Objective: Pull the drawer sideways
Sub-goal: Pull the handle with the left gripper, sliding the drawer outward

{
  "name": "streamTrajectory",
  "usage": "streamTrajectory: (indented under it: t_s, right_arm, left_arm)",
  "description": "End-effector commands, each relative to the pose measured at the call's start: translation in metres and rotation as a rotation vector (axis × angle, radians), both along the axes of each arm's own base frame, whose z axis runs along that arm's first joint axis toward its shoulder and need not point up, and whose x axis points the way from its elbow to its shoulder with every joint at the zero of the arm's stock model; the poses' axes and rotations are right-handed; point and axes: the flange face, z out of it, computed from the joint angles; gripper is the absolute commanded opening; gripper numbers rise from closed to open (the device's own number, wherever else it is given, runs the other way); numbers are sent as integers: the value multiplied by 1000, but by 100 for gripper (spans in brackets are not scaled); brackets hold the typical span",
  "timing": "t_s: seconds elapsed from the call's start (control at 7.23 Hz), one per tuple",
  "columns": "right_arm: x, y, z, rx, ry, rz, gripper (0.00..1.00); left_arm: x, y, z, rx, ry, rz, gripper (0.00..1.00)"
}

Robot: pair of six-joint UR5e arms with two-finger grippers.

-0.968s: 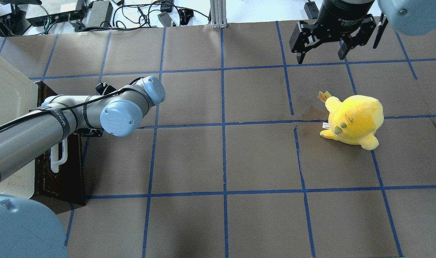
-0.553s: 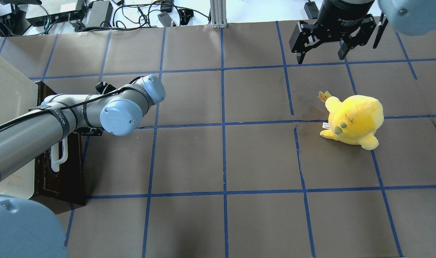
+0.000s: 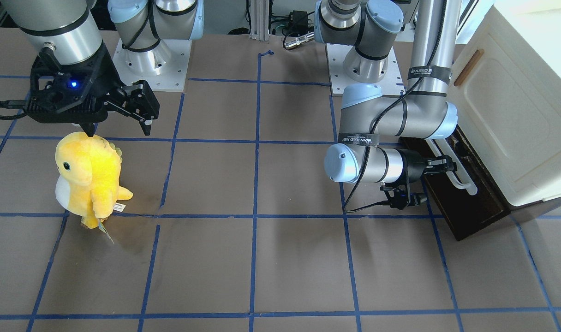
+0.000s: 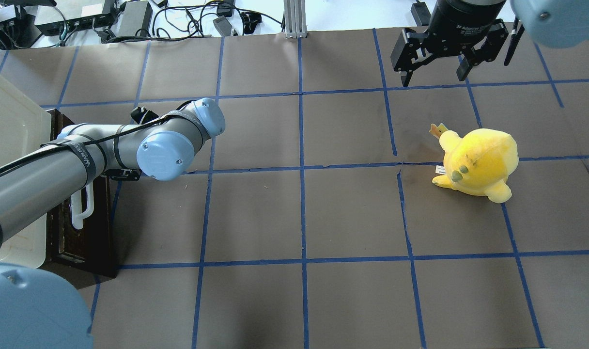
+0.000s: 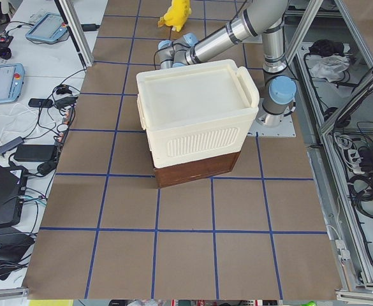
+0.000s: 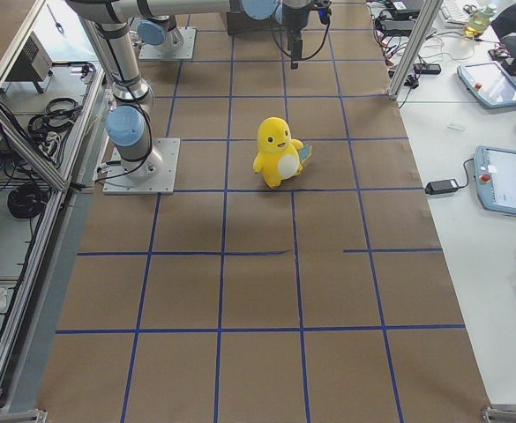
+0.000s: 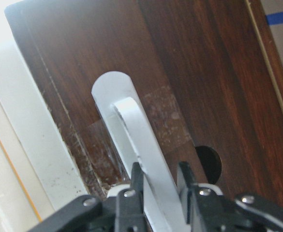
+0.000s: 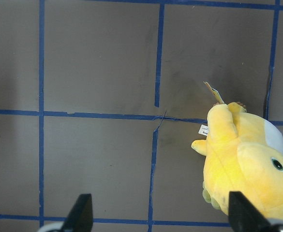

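Currently the L hand (image 7: 159, 180) is closed down on the white bar handle (image 7: 134, 128) of the drawer (image 7: 189, 67), one finger each side of the bar, both appearing to touch it. Grip sits near the middle of the bar, away from its rounded mount. Judged reason: the wrist lies low and roughly square to the drawer front, so a pull along the bench (image 4: 323, 218) should draw the drawer straight out sideways from under the cream cabinet (image 3: 506, 115) w/o twisting. Drawer is well in from the bench edge on the robot's L side, at the cabinet's base, its dark front standing proud of the cream body. R hand (image 4: 433, 72) hangs wide open, holding nothing, well apart from the drawer over the far R of the bench. It is near the yellow plush toy (image 4: 478, 162) but not touching it; judged parked clear, no part in the pull. Not verifiable: overhead cam has the L wrist covering the hand and the far end of the handle; L-end cam has the cabinet blocking the drawer front entirely; R-end cam cuts off all but a bit of the drawer front. How far out the drawer is cannot be told, as no inner sides are vis. Round dark hole (image 7: 210, 163) in the drawer front sits partly behind a finger; purpose unclear.
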Motion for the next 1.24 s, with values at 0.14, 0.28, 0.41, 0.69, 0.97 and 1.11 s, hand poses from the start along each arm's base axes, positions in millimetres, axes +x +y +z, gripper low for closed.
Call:
streamTrajectory:
  t_s: [0.14,0.28,0.41,0.69,0.97,1.11]
  right_arm:
    - [0,0,0,0,0,0,100]
    - [0,0,0,0,0,0,100]
    - [0,0,0,0,0,0,100]
    - [0,0,0,0,0,0,100]
    - [0,0,0,0,0,0,100]
    - [0,0,0,0,0,0,100]
  left_arm:
    - [-2,-1,-1,-4,4,-2,34]
    - [-5,-1,-1,-6,4,-6,34]
    - [-6,-1,0,-12,5,-9,34]
    - [-25,-7,6,-32,17,-35,34]
    - [-29,-9,8,-34,29,-33,34]
    - [-36,-8,7,-32,33,-43,34]
